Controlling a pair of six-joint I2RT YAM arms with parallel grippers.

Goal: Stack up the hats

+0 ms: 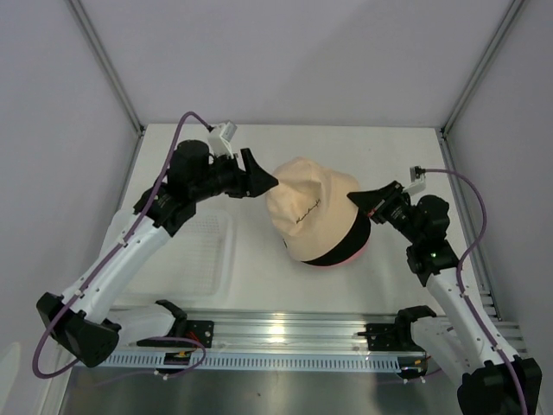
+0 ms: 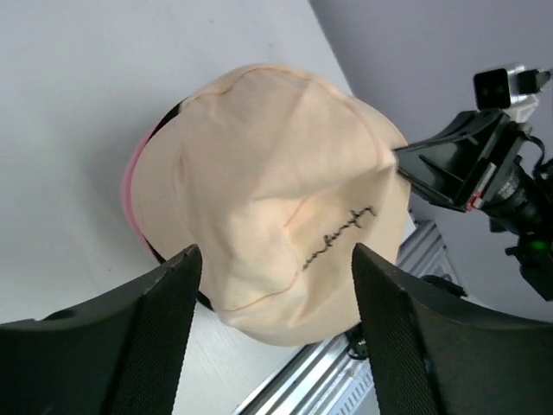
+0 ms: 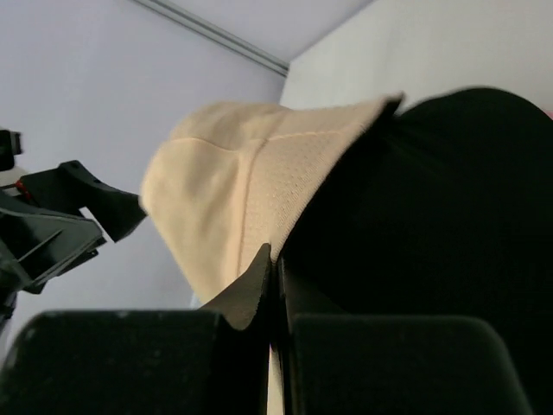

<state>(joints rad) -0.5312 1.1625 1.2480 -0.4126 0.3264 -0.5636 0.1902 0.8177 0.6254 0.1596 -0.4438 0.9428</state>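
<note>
Beige hat (image 1: 311,212) crown up, capping black hat (image 1: 346,249).

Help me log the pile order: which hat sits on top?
The beige hat, with dark script, sits on top; the black hat and pink hat show only as edges beneath it.

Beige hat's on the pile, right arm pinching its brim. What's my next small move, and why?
Probably ease the right gripper down slightly to seat the brim. Its jaws are shut on the brim of the beige hat, and the black hat shows uncovered below that edge; the left gripper is open, holding nothing.
</note>
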